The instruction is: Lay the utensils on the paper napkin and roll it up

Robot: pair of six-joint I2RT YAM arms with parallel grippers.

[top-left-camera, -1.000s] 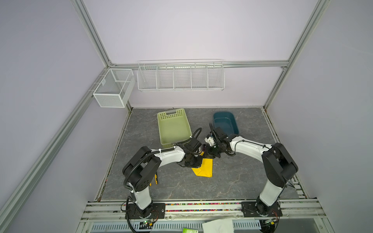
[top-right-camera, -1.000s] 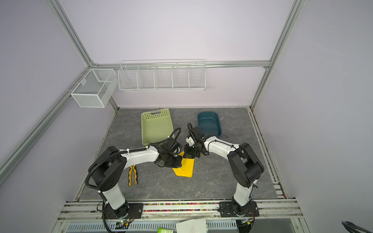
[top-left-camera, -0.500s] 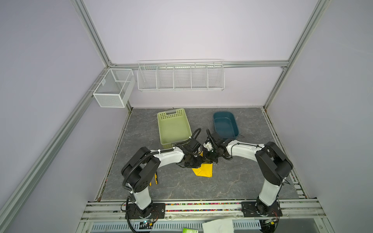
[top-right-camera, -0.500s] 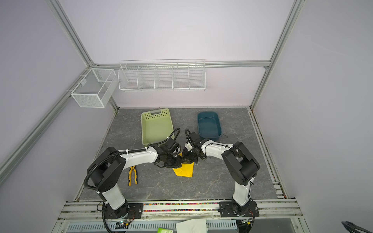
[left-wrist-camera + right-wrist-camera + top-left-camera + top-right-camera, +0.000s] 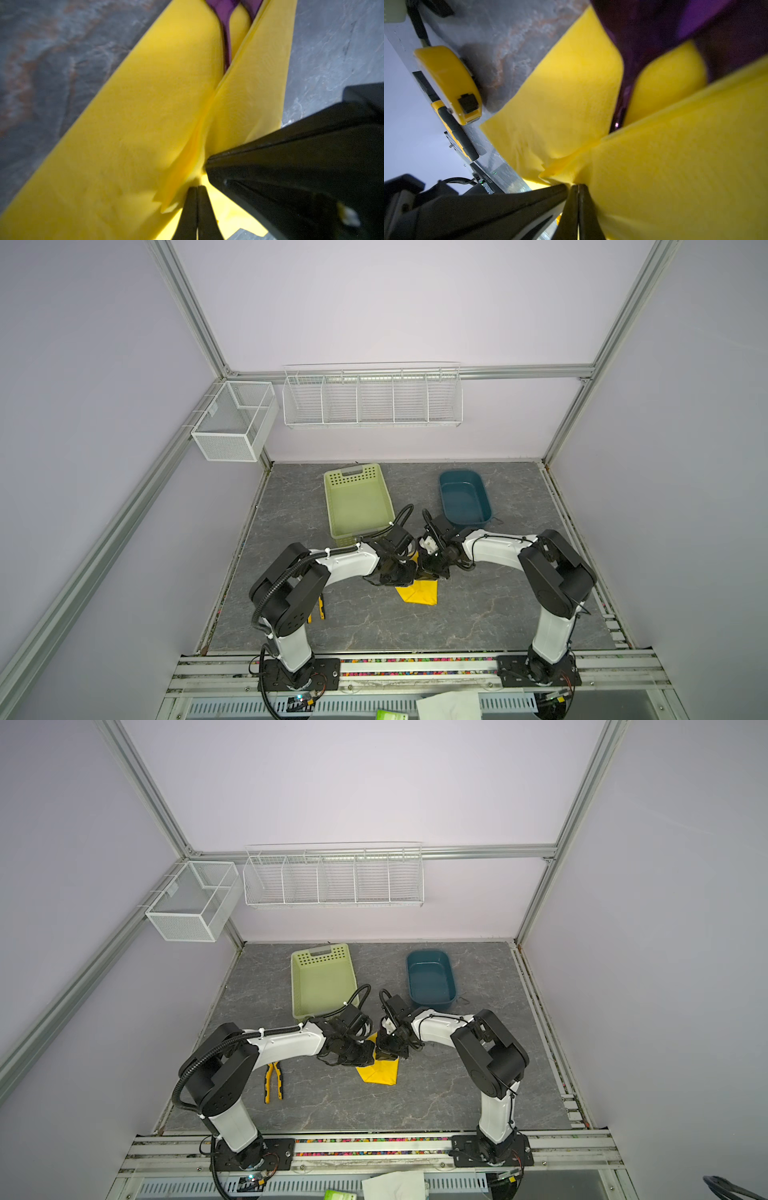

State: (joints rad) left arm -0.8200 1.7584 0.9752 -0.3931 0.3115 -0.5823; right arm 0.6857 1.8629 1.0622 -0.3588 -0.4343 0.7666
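Folding over the utensils (image 5: 225,25), the paper napkin (image 5: 145,124) lies on the worktop (image 5: 478,614) directly under and ahead of both sets of fingers. The purple stems run into its crease just beyond the tips, partly covered by a raised flap.

The left fingers (image 5: 190,207) are pressed together on a bunched corner of the sheet. The right fingers (image 5: 571,209) are likewise closed on the paper right beside them — the two pinches almost touch. By my reading the roll is only begun: one flap is over and the purple heads show uncovered.

Thin paper gripped at two close points may tear if the arms pull apart or move at different rates. A lift without rolling could let the slim utensils slide out of the open end, and the crowded wrists could collide.

The tape measure (image 5: 448,83) sits near the napkin's edge beyond the right fingers. The pliers (image 5: 273,1081) lie well apart, back toward the left arm's base.
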